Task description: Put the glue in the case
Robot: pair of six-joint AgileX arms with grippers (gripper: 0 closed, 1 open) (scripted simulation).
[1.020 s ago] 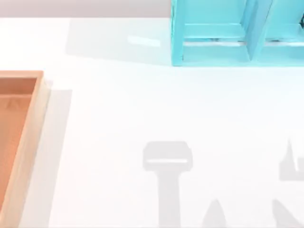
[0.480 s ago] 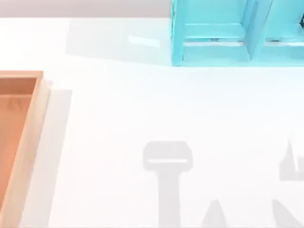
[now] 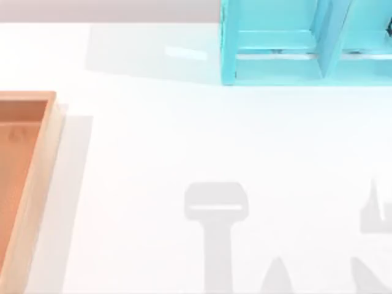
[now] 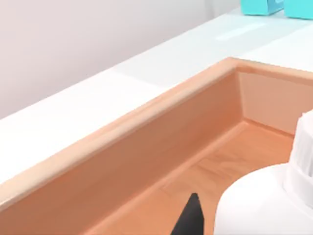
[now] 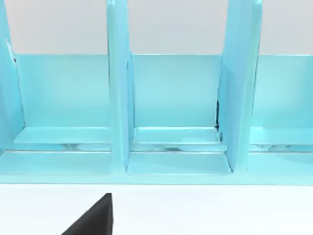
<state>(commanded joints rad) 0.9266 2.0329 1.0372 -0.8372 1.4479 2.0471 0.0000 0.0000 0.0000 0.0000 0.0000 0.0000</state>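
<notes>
The glue [image 4: 266, 208] is a white squeeze bottle held in my left gripper just above the light-brown wooden tray [image 4: 146, 147]; its ribbed neck runs off the picture and its cap is out of view. A black part of my left gripper [image 4: 190, 218] sits just beside the bottle, low over the tray floor. The turquoise case [image 3: 275, 58] stands at the table's far right, its upright dividers forming compartments. In the right wrist view the case [image 5: 171, 107] is close ahead, with a black part of my right gripper [image 5: 95, 218] over the white table in front of it.
The wooden tray [image 3: 38, 184] lies along the table's left edge, with raised rims. Grey arm shadows fall on the white table near its front edge, at the middle and right. Open tabletop stretches between the tray and the case.
</notes>
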